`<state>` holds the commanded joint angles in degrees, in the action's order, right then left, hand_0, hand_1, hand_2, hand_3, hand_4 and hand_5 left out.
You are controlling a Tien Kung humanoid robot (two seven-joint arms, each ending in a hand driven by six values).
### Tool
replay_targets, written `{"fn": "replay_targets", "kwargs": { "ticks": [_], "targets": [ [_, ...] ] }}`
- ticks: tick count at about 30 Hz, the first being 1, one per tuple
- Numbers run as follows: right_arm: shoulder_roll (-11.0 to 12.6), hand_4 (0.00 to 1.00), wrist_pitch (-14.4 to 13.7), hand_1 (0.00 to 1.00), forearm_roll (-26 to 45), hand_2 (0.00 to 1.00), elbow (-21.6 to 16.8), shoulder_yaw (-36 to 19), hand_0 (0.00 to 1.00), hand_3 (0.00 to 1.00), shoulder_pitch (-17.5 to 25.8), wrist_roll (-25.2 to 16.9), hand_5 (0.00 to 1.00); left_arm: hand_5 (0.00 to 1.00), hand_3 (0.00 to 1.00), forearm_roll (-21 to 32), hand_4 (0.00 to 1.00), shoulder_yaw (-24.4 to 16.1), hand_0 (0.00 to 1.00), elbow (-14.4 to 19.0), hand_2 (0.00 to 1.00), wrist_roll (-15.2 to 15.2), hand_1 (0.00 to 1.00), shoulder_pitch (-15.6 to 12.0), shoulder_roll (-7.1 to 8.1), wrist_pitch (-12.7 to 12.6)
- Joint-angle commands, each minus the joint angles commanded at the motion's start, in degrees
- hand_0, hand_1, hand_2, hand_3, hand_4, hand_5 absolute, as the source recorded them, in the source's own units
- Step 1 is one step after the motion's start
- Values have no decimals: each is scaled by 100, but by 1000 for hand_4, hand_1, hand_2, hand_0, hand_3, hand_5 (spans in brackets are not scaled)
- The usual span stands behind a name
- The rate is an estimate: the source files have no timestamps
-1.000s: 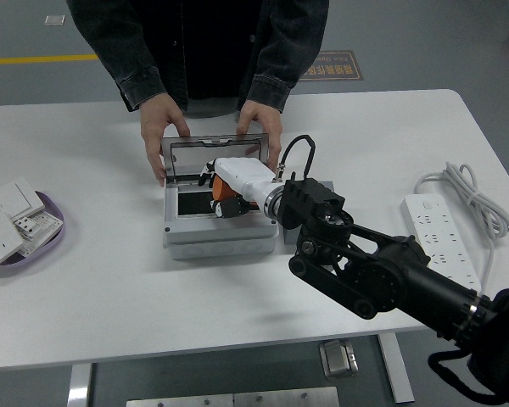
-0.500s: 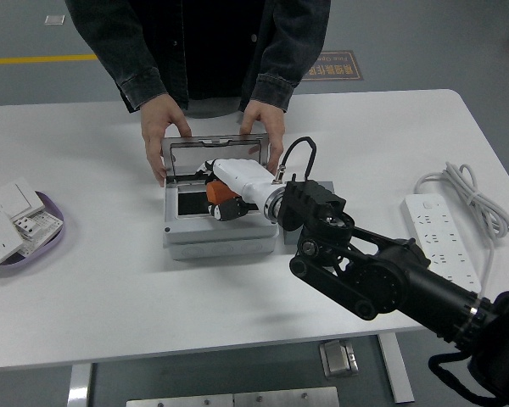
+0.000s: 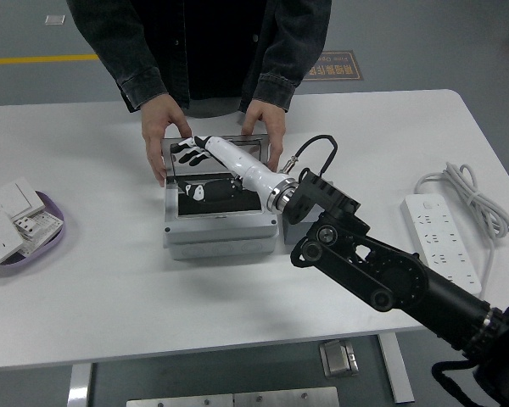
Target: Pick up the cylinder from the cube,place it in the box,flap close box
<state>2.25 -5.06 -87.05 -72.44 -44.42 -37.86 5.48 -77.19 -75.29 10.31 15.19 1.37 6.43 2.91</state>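
Note:
A grey box [image 3: 216, 231] sits mid-table with its clear lid [image 3: 180, 163] raised at the back. My right hand [image 3: 189, 151], white with black fingers, stretches over the box's black interior, and its spread fingers reach the lid's left part and hold nothing. No orange cylinder shows; part of the box's inside is hidden under my hand. A person at the far side holds the box's back corners, one hand [image 3: 159, 136] on the left and one hand [image 3: 267, 127] on the right. A corner of the grey cube [image 3: 293, 235] peeks out beside my forearm.
A purple tray [image 3: 42, 246] with white switches lies at the left edge. A white power strip [image 3: 441, 233] with its coiled cable lies at the right. My black right arm [image 3: 382, 271] crosses the table's right front.
My right hand held an orange cylinder low over the box. It has since stretched out flat towards the lid at the back left, and the cylinder is out of sight.

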Motion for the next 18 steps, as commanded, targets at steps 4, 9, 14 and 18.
{"fn": "replay_targets", "kwargs": {
  "ticks": [4,9,14,18],
  "targets": [
    [148,664,-88,724,401,722,71,-182,828,805,-256,-33,14,274,599,-37,666,-21,605,0,559,0,583,10,9,6],
    [220,682,-72,708,477,705,495,-144,815,785,-487,-18,71,275,599,-67,666,-33,605,0,559,1,582,24,19,11],
    [310,695,-31,699,567,694,809,43,811,756,-564,8,90,273,599,-72,666,-30,605,0,559,6,582,19,22,8],
    [420,698,-14,698,578,689,788,239,812,762,-541,63,99,275,599,-74,666,-32,605,0,559,7,583,11,19,6]
  ]
}}
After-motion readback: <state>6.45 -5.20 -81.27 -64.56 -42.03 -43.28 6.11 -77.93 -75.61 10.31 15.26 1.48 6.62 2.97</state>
